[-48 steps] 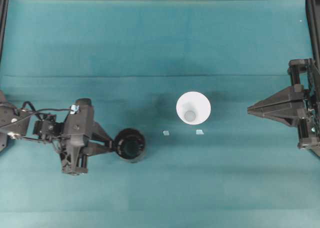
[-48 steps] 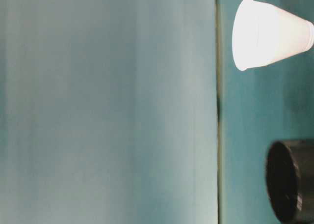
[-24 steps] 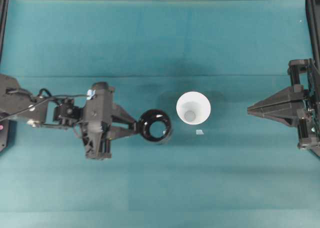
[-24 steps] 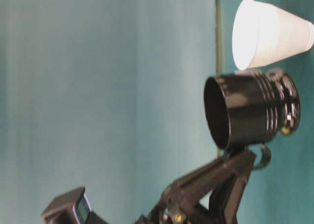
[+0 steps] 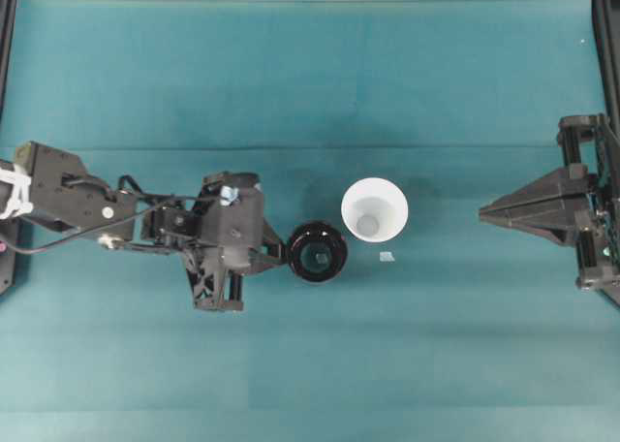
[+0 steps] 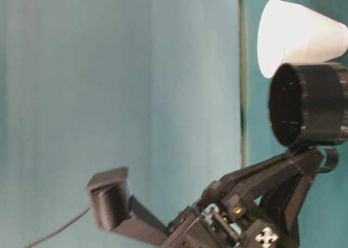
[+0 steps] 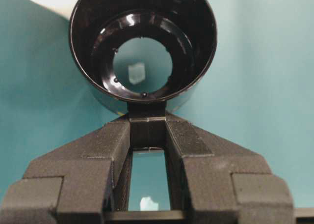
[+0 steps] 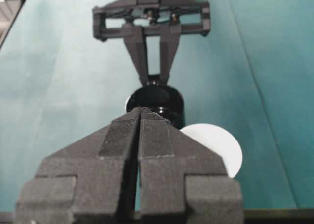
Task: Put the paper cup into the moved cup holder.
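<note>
- My left gripper [image 5: 281, 256] is clamped on the side tab handle of the cup holder [image 5: 317, 252]; in my left wrist view the two fingers [image 7: 194, 143] pinch that tab between them.
- The cup holder sits straight ahead of my left jaws, mouth up, and through its open bottom I see the teal table [image 5: 310, 74] and a small pale marker.
- The paper cup [image 5: 375, 209] stands upright, mouth up, just beyond the holder, ahead of my left jaws and a little to one side, near the holder; whether they touch I cannot tell.
- A second small pale marker [image 5: 387, 257] lies on the cloth just beside the cup.
- My right gripper [image 5: 484, 210] has its jaws pressed together on nothing, well apart from the cup, which lies ahead of them.
- From my right wrist view, the holder [image 8: 156, 101] and the cup [image 8: 216, 145] sit beyond my shut fingertips.
</note>
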